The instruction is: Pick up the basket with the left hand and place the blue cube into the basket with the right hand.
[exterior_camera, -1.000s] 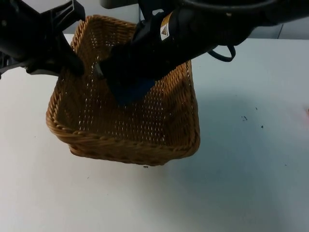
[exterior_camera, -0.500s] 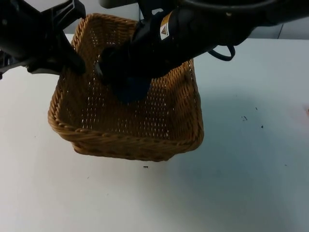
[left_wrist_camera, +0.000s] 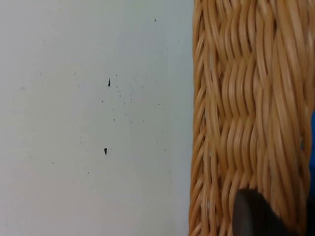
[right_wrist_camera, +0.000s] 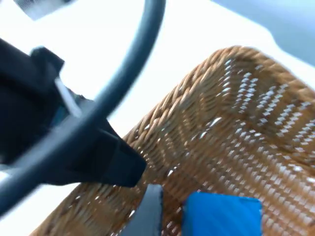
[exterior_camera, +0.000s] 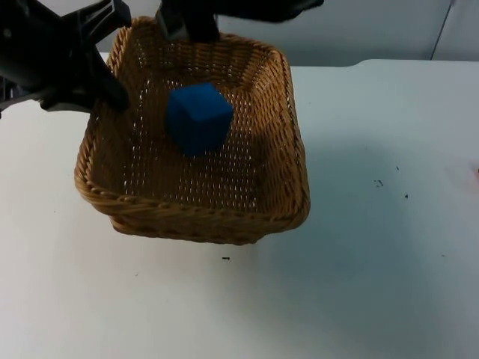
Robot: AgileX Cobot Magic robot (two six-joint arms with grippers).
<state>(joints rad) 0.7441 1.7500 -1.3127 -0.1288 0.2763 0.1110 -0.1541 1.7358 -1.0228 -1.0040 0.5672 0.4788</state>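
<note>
Resting inside the basket [exterior_camera: 284, 97], blue cube [exterior_camera: 198, 118]; left end effector [exterior_camera: 112, 96] clamped on rim; right end effector [exterior_camera: 187, 22] above, part open.

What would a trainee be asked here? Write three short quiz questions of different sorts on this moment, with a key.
1. True or false: the blue cube lies inside the basket.
2. Multiple choice: the left gripper is A) shut on the basket's left rim, B) resting flat on the table, C) shut on the cube.
3. Fill in: the right gripper is above the basket's ___ rim, apart from the cube.

Key
1. True; the cube rests on the woven bottom, and the right wrist view shows it there too.
2. A; the left wrist view shows a fingertip against the weave.
3. Far.
</note>
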